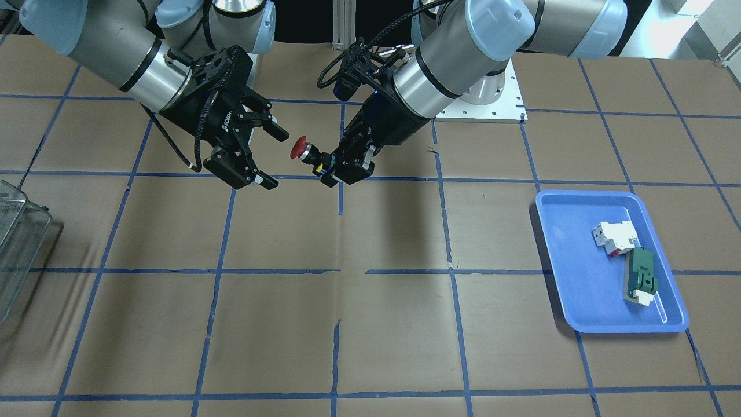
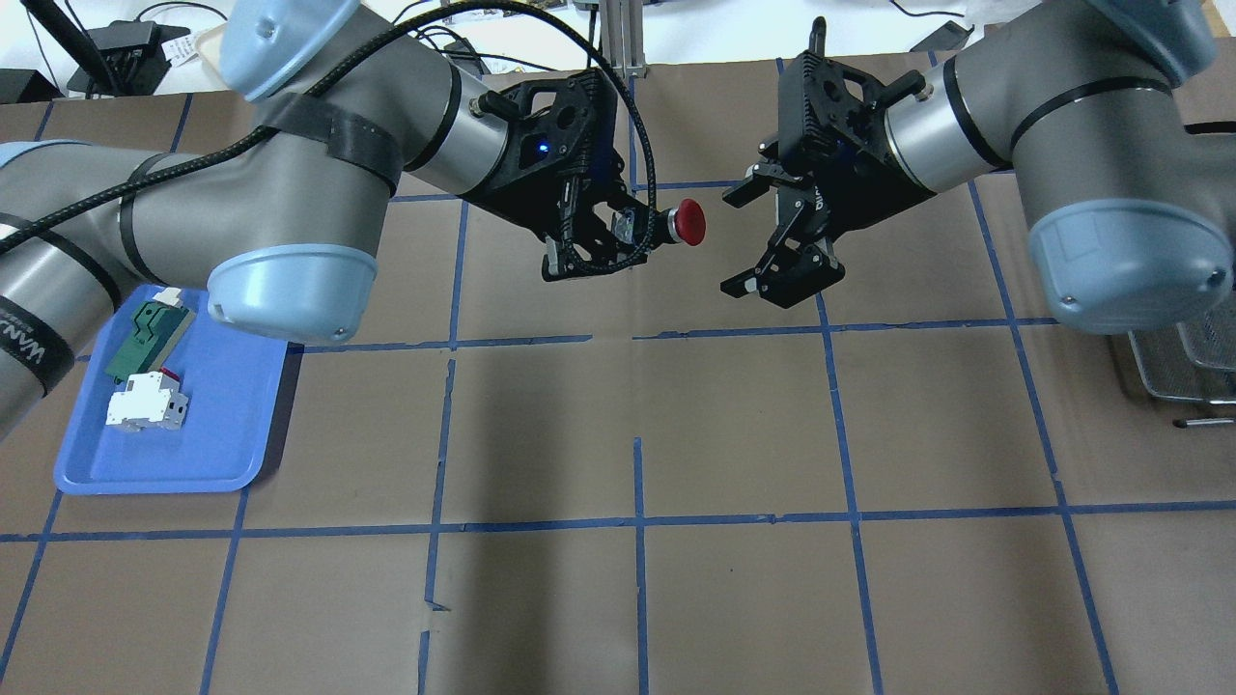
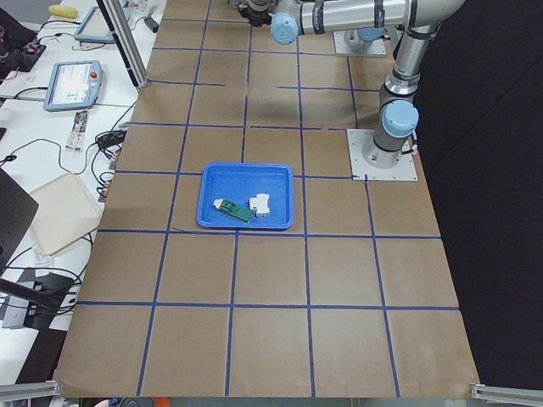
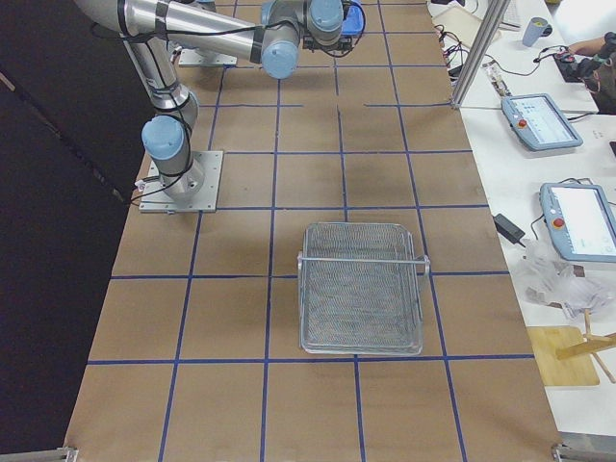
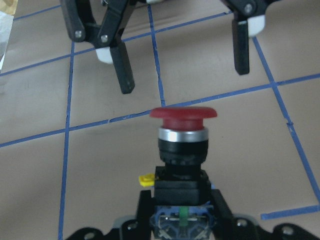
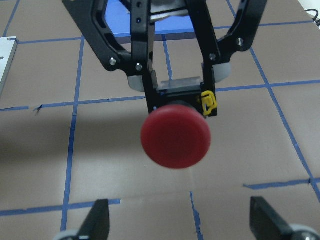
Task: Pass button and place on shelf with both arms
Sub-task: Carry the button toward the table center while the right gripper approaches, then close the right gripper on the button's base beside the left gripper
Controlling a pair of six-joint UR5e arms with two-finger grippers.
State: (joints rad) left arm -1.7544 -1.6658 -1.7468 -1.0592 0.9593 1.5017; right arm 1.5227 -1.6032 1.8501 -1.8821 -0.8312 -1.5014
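Left gripper (image 2: 632, 236) hangs over the brown table (image 2: 637, 598) in the upper middle of the overhead frame, clamped on the black body of the button (image 2: 688, 222). The button lies sideways in mid-air, its red cap pointing at the other arm. Just past the cap and not touching it, the right gripper (image 2: 739, 241) faces it with its jaws spread wide. Farther off at the left edge, a blue tray (image 2: 222, 425) holds a white-and-red block (image 2: 145, 401) and a green-and-white block (image 2: 145, 333), close together. A wire basket (image 2: 1183, 352) sits at the right edge.
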